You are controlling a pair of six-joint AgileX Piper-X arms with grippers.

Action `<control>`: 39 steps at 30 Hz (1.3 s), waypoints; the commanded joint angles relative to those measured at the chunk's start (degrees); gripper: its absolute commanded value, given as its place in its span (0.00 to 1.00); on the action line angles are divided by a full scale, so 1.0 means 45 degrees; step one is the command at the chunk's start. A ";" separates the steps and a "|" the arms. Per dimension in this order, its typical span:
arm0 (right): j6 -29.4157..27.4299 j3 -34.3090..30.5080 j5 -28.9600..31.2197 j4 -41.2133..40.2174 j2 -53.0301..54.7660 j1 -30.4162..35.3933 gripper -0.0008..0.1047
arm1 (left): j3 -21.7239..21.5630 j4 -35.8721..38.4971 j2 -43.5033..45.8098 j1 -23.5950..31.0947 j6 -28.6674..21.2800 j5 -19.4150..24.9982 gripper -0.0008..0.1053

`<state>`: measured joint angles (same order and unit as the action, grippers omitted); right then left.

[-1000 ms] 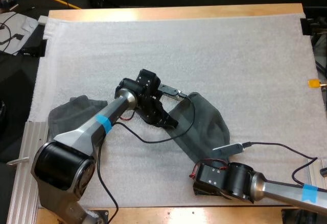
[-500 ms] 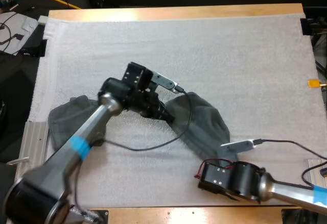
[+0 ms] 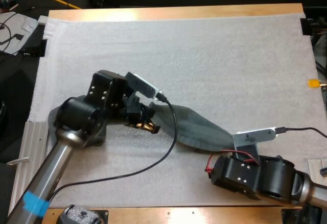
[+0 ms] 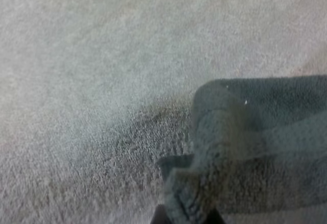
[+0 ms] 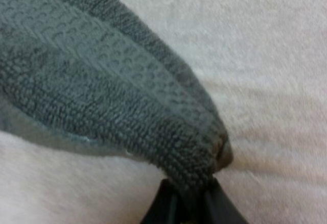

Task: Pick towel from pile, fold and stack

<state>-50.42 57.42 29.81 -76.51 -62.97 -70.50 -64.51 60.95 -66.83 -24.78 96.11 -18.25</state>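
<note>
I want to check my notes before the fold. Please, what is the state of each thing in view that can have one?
towel: drawn out long between the two tools, held at both ends, not yet folded
left tool: shut on the towel's edge
right tool: shut on the towel's end

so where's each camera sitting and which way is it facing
high: behind the arms, looking forward-down at the mat; both arms, left gripper and right gripper on the towel.
left wrist: on that arm, down at a towel corner; own fingertips.
right wrist: on that arm, at a towel edge; own fingertips.
shared by all: towel and mat.
</note>
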 commanded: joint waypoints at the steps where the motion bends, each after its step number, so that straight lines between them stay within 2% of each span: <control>1: -0.0370 0.0847 0.0394 -0.0205 0.0136 -0.0030 0.01 | -0.0332 0.0460 0.1087 -0.0067 0.0393 0.0236 0.01; 7: -0.0962 0.2317 0.0603 -0.0420 0.0243 -0.0092 0.01 | -0.0938 0.1588 0.2220 -0.0104 0.0875 0.0326 0.00; 12: -0.1337 0.3249 0.0332 -0.0773 0.0316 -0.0079 0.01 | -0.1060 0.2839 0.2818 -0.0127 0.1100 0.0365 0.01; 17: -0.1465 0.3845 -0.0616 -0.1147 0.0433 -0.0067 0.01 | -0.1027 0.4193 0.3350 -0.0204 0.1241 0.0332 0.01; 19: -0.1449 0.4053 -0.1587 -0.1503 0.0497 -0.0049 0.01 | -0.0998 0.4996 0.3652 -0.0255 0.1320 0.0343 0.01; 21: -0.1471 0.4012 -0.1365 -0.1259 0.0426 -0.0048 0.01 | -0.1030 0.4735 0.3586 -0.0216 0.1224 0.0392 0.01; 24: -0.1576 0.4107 -0.2425 -0.1066 0.0479 -0.0053 0.01 | -0.1050 0.5257 0.4109 -0.0193 0.1219 0.0451 0.01; 27: -0.1597 0.4156 -0.2800 -0.1059 0.0455 -0.0111 0.01 | -0.1017 0.5565 0.4302 -0.0182 0.1139 0.0425 0.01; 33: -0.1879 0.3429 -0.2486 -0.0957 0.0150 -0.0084 0.01 | -0.0295 0.5165 0.3983 -0.0197 0.0579 0.0778 0.01; 36: -0.2183 0.2496 -0.1773 -0.0291 0.0003 0.0256 0.01 | 0.0236 0.4246 0.3539 -0.0194 0.0424 0.1020 0.01; 39: -0.2616 0.1658 -0.1470 0.0814 -0.0121 0.1240 0.01 | 0.0507 0.3073 0.2783 -0.0137 0.0434 0.1194 0.01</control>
<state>-59.94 67.86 20.88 -77.04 -63.14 -68.59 -63.24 80.19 -51.38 -25.44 98.35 -14.30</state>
